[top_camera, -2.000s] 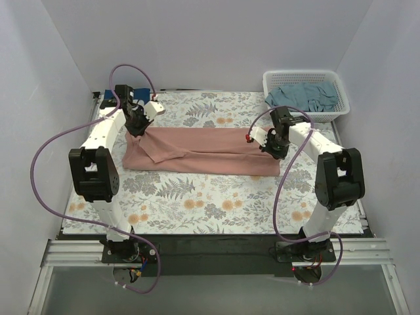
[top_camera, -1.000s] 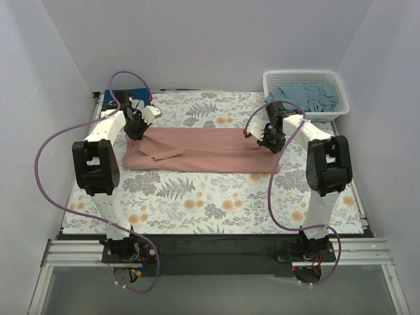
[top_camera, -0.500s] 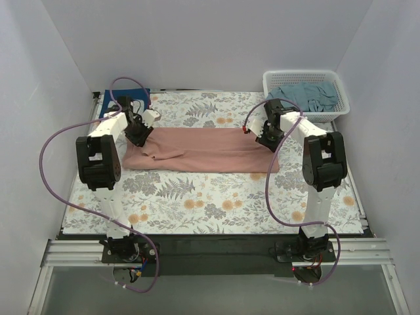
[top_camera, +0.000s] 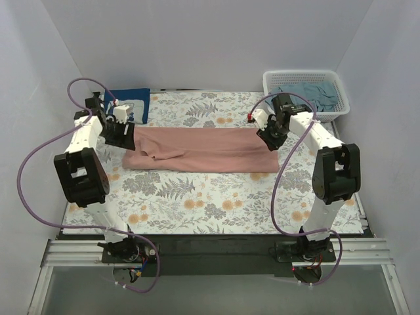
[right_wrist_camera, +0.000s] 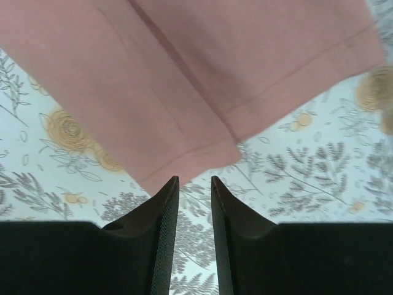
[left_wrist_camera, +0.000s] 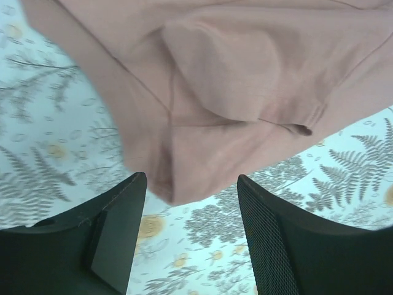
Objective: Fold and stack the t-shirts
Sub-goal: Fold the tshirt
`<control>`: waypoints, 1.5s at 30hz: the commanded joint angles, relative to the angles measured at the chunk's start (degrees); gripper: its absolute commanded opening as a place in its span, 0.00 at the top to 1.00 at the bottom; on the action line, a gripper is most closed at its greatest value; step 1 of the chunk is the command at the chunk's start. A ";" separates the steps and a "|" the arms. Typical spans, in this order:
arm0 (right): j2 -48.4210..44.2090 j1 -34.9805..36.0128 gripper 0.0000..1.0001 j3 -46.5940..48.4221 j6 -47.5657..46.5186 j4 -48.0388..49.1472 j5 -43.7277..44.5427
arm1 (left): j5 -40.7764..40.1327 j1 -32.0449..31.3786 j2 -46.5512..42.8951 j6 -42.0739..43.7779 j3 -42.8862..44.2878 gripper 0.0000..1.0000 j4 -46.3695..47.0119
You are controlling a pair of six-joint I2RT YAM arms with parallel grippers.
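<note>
At the far left, the navy t-shirt [top_camera: 131,102] lies flat at the back corner of the floral table cloth [top_camera: 216,197], close behind the left end of the pink t-shirt, likely set there so the middle is free for folding. Just in front of it the left gripper [top_camera: 123,134] hovers over the left end of the pink t-shirt [top_camera: 203,149]. In the left wrist view its jaws stand wide apart and hold nothing, with the bunched sleeve end of the cloth lying between and just beyond the fingers [left_wrist_camera: 116,209]. That wide spread would suit taking a thick, doubled layer of cloth. The pink shirt stretches across the middle of the table as a long band, its sides folded in lengthwise (a loose flap near the left end is not quite flat), which lets each arm reach one short end. At the right end the right gripper [top_camera: 269,139] hangs over the hem corner. In the right wrist view its fingertips [right_wrist_camera: 164,203] are parted only by a narrow slit, nothing is pinched between them, and the cloth's corner lies just ahead of the tips. The lengthwise fold looks done, and my guess is that a crosswise fold comes next. Further right, at the back corner, the white basket [top_camera: 305,73] holds the crumpled grey-teal t-shirt [top_camera: 308,97], not yet folded.
</note>
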 commanded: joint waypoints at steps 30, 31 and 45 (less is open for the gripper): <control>-7.36 0.13 0.76 -29.33 2.29 4.50 5.58 | -10.70 -0.11 -14.54 -1.46 -31.29 1.00 7.60; -8.50 0.22 0.76 -29.68 2.55 3.62 4.09 | -10.69 -0.11 -15.52 -0.93 -31.99 1.00 7.16; -15.98 1.97 0.69 -18.35 6.41 -5.53 -3.12 | 5.46 0.15 -26.60 -1.10 -22.25 0.64 3.37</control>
